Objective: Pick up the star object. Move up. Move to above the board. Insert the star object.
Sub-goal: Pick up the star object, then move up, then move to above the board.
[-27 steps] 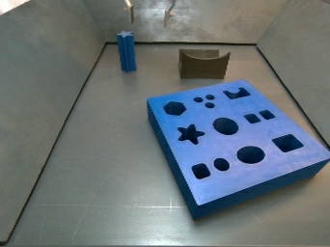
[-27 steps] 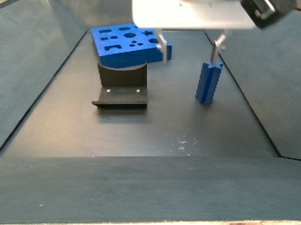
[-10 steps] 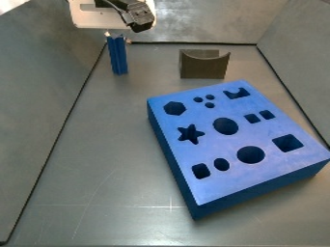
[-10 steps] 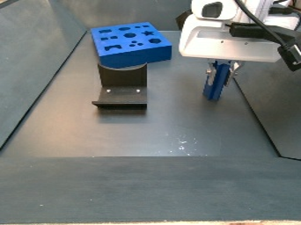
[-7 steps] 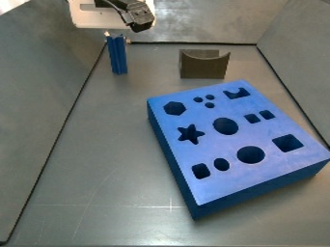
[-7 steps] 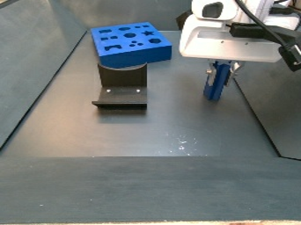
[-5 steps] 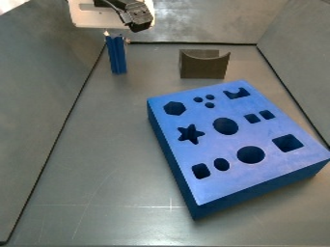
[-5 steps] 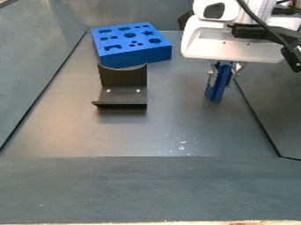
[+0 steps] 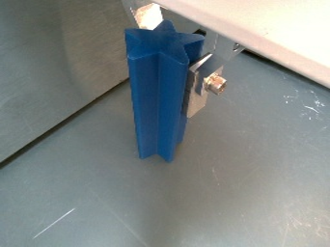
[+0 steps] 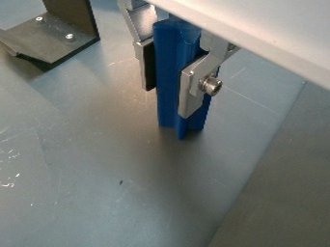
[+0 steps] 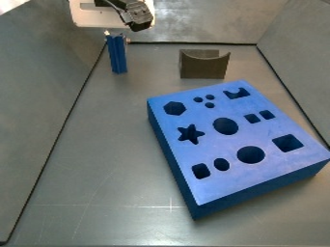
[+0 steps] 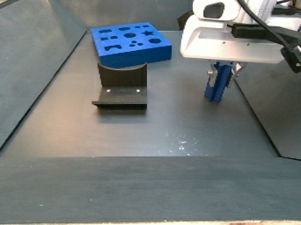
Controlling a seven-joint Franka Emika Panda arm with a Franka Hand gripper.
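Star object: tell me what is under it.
The star object, between the gripper fingers, stands on bare grey floor. Its base still touches the floor and has not lifted.

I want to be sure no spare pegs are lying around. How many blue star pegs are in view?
1. The star peg stands upright on the floor near a back corner, away from the board, with the gripper around its top, fingers on either side. No others show.

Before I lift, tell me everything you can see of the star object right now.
The star object is a tall slim blue peg with ridged, star-section sides, matte like foam or plastic. It stands upright on the grey floor near the side wall, away from the board. The gripper sits over its upper part, a silver finger on each side, apparently against it.
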